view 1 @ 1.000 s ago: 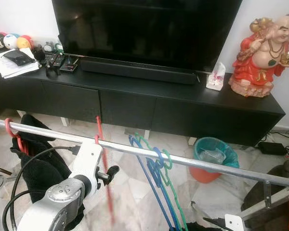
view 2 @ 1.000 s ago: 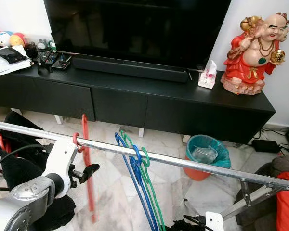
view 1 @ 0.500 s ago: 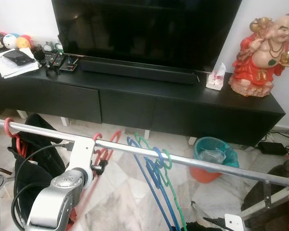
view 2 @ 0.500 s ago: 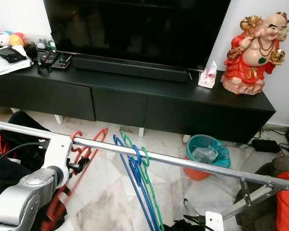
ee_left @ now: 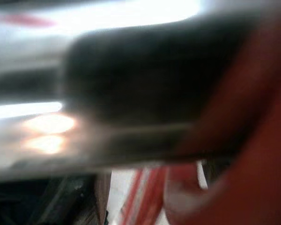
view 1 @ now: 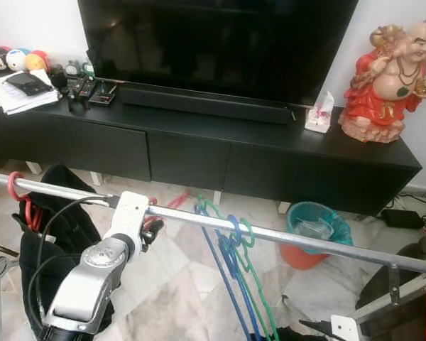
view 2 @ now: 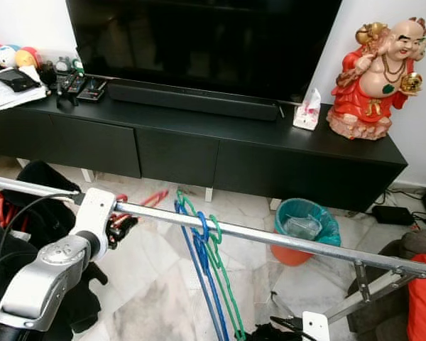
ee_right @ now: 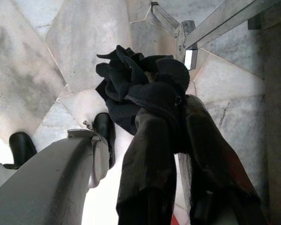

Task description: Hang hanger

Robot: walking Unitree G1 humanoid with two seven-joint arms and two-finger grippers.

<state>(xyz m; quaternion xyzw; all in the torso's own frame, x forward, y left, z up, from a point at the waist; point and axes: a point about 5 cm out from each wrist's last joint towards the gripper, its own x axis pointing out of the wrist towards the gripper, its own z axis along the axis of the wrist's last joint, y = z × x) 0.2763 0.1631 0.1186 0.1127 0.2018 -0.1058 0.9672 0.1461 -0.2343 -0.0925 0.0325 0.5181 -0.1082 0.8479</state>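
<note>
Left hand (view 1: 150,229) sat right at the metal rail (view 1: 298,240), beside the red hanger (view 2: 143,202) w/ its hook approx. on the rail, left of the blue & green hangers (view 1: 231,250), so next prob. back off.

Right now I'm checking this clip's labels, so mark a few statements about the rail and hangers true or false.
1. The left gripper is at the metal rail, beside a red hanger. True.
2. Blue and green hangers hang on the rail. True.
3. The teal bin stands on top of the TV cabinet. False: it stands on the floor in front of the black TV cabinet.
4. The right gripper holds a blue hanger. False: its fingers are shut on black cloth.
5. The red figurine lies on the floor. False: it stands on the cabinet.
</note>
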